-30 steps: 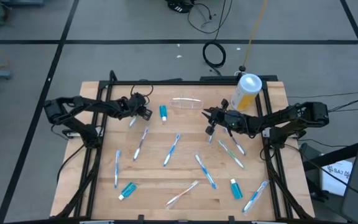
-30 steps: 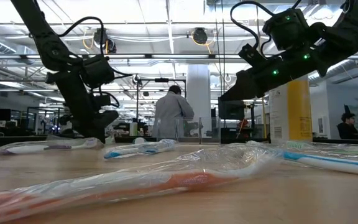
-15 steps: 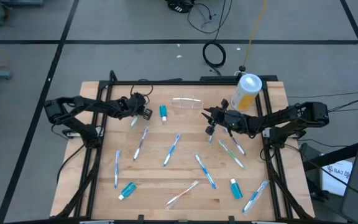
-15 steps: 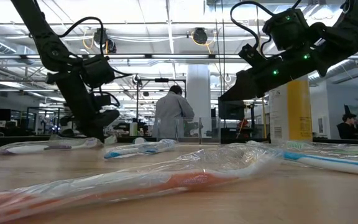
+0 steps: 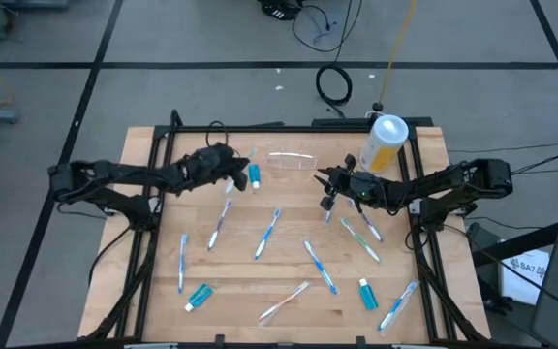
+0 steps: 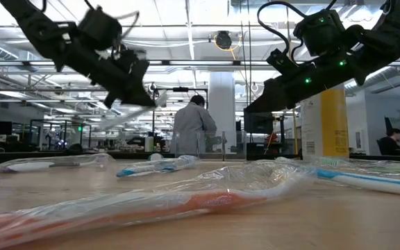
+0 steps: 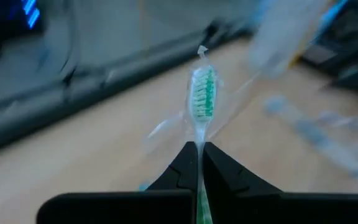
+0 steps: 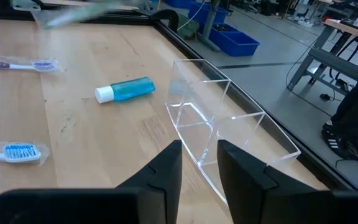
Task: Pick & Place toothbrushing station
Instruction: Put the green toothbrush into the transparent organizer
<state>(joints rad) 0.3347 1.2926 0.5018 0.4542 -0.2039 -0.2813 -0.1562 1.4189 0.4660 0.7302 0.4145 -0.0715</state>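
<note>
Left gripper [image 7: 199,155] clamps a wrapped green toothbrush [image 7: 202,102] (lifted off the table); right gripper [image 8: 199,163], fingers parted and empty, faces the clear holder [image 8: 225,134].

Toothbrushes [image 5: 268,234], wrapped: ten as far as I can count, nine lying flat and one lifted.
Toothpaste tubes [image 5: 255,175], teal: three.
Clear holder [image 5: 290,162]: one.
Yellow canister [image 5: 386,143], white lid: one.
Robot arms [image 5: 444,184]: two.
People [image 6: 194,128] in the room behind: two.
</note>
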